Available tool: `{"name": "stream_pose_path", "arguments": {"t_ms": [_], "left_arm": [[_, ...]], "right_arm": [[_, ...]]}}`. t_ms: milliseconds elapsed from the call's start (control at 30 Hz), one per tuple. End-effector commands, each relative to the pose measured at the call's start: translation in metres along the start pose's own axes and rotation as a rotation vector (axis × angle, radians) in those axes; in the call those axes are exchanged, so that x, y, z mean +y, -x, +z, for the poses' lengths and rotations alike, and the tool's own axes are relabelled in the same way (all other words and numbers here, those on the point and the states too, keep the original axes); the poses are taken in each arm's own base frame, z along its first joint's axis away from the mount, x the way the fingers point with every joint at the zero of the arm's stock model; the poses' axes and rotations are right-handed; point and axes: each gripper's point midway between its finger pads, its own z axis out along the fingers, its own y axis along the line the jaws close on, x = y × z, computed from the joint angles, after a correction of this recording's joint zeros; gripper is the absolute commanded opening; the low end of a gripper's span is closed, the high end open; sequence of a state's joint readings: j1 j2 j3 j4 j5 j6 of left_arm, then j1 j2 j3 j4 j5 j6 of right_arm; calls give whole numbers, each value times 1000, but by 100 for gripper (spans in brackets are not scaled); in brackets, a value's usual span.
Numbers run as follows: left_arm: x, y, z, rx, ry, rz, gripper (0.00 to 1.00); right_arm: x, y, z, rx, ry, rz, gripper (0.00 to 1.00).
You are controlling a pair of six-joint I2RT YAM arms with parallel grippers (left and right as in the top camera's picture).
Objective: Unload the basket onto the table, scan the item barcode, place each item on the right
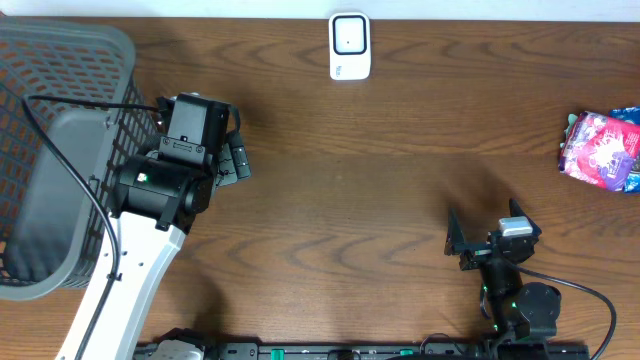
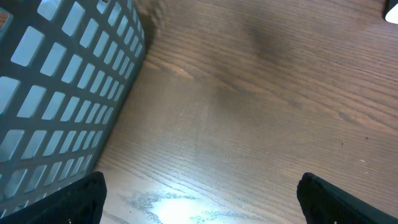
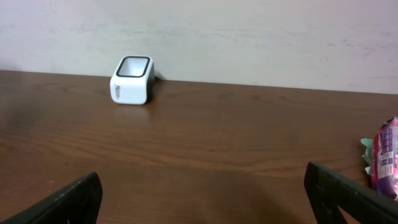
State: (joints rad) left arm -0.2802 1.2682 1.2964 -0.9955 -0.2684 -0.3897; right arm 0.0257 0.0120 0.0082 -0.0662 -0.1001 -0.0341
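Your left gripper (image 1: 236, 156), beside the basket (image 1: 60, 60), and your right gripper (image 1: 487, 232) are both released, empty. Pink packet (image 1: 602, 148) lies far right on the tabletop (image 1: 380, 200), print unreadable. White scanner (image 1: 349, 45) sits at the back edge.

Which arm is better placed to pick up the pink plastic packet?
Right. The open right tool lies nearer the pink printed plastic packet; the left tool is beside the grey plastic basket, far across.

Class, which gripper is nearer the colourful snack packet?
The right gripper, on the same side as the packet; the left gripper hangs beside the grey basket.
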Motion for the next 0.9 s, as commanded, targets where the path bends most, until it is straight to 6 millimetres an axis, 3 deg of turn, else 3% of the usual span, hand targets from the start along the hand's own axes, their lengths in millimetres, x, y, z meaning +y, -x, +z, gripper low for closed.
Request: {"name": "stream_pose_path", "arguments": {"t_ms": [0, 867], "left_arm": [[3, 0, 2, 2, 17, -5, 98], [3, 0, 2, 2, 17, -5, 98]], "right_arm": [[3, -1, 0, -1, 12, 10, 99], [-2, -2, 0, 4, -15, 49, 99]]}}
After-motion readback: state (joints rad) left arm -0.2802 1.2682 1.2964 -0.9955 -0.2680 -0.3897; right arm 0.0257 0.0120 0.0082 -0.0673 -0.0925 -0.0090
